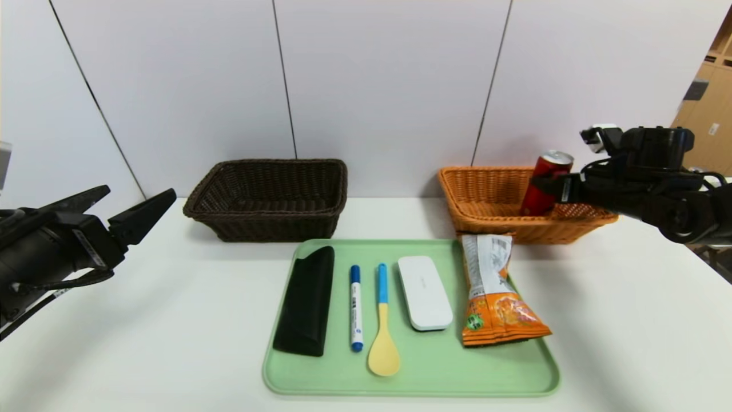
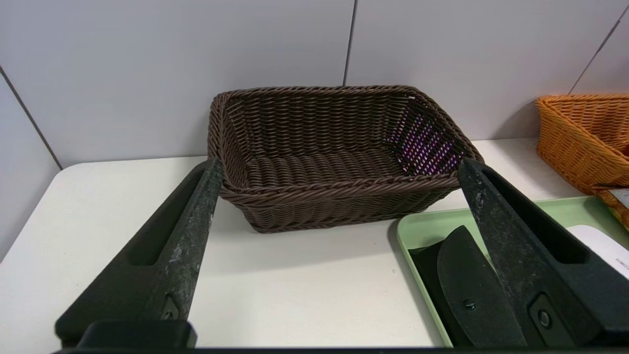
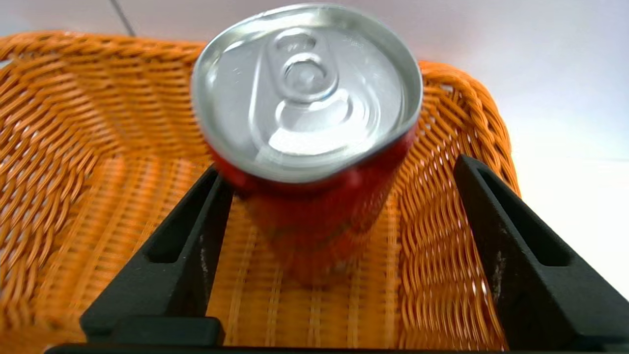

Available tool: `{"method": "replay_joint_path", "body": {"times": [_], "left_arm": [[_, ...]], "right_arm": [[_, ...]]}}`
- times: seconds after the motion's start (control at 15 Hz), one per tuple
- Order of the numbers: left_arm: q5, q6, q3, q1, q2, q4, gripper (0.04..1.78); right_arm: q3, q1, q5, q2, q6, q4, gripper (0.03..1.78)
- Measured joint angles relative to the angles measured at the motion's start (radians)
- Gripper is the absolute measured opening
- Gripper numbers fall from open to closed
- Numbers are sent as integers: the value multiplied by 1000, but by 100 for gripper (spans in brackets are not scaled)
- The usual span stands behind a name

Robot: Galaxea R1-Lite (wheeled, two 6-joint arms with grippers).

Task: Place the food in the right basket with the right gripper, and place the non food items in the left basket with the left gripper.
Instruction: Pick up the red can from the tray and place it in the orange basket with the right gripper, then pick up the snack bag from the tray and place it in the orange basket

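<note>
The red soda can [image 1: 549,171] stands tilted inside the orange basket [image 1: 486,194], blurred in the right wrist view [image 3: 307,88]. My right gripper [image 1: 543,189] is open around the can over the orange basket [image 3: 73,147]; one finger is beside the can and the other is well apart from it. The orange snack bag [image 1: 494,297], long black case [image 1: 306,300], blue-capped marker [image 1: 355,306], blue-handled yellow spoon [image 1: 383,343] and white oblong case [image 1: 424,292] lie on the green tray [image 1: 429,372]. My left gripper [image 1: 139,193] is open and empty, left of the empty dark brown basket [image 1: 269,200].
The tray sits at the table's front centre, with both baskets behind it against the grey wall. The left wrist view shows the dark basket [image 2: 334,196], the tray corner [image 2: 427,228] and the black case [image 2: 471,290]. Bare white table lies on both sides of the tray.
</note>
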Motion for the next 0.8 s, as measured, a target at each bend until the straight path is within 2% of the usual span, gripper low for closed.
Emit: {"method": "replay_joint_path", "body": {"times": [0.33, 0.47, 0.6, 0.8], "left_arm": [[0, 0, 11, 0, -8, 0, 169], [0, 0, 15, 0, -14, 0, 169], [0, 1, 19, 1, -20, 1, 169], [-2, 11, 27, 0, -27, 2, 169]], "right_arm": [[94, 0, 0, -190, -10, 186, 161], [103, 3, 5, -283, -8, 319, 163], [106, 22, 36, -378, -1, 457, 165], [102, 85, 60, -505, 7, 679, 167]]}}
